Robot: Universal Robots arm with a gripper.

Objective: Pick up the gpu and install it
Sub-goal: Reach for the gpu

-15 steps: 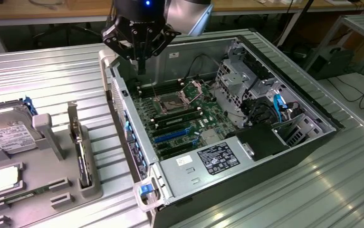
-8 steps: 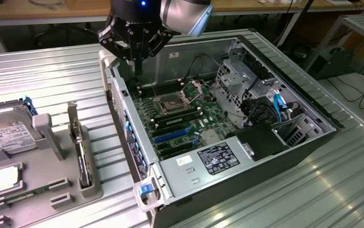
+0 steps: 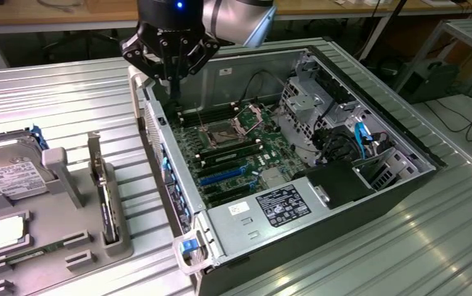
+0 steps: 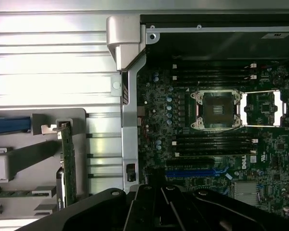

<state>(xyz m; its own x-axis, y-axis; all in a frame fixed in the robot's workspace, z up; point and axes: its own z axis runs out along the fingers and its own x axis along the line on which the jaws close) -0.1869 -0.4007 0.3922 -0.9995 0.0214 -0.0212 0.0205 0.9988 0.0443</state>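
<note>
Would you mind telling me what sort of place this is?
Probably a robotics lab or workshop for computer assembly: an open computer case with its motherboard bared, a grey holder with a hard drive, and workbenches behind.

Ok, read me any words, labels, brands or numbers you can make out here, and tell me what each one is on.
No text here can be read with confidence.
On the power supply label: dense print, too small to read.
On the hard drive label: printed lines, blurred.
On the white sticker beside the power supply label: too small to read.
On the motherboard: white markings, blurred.
</note>
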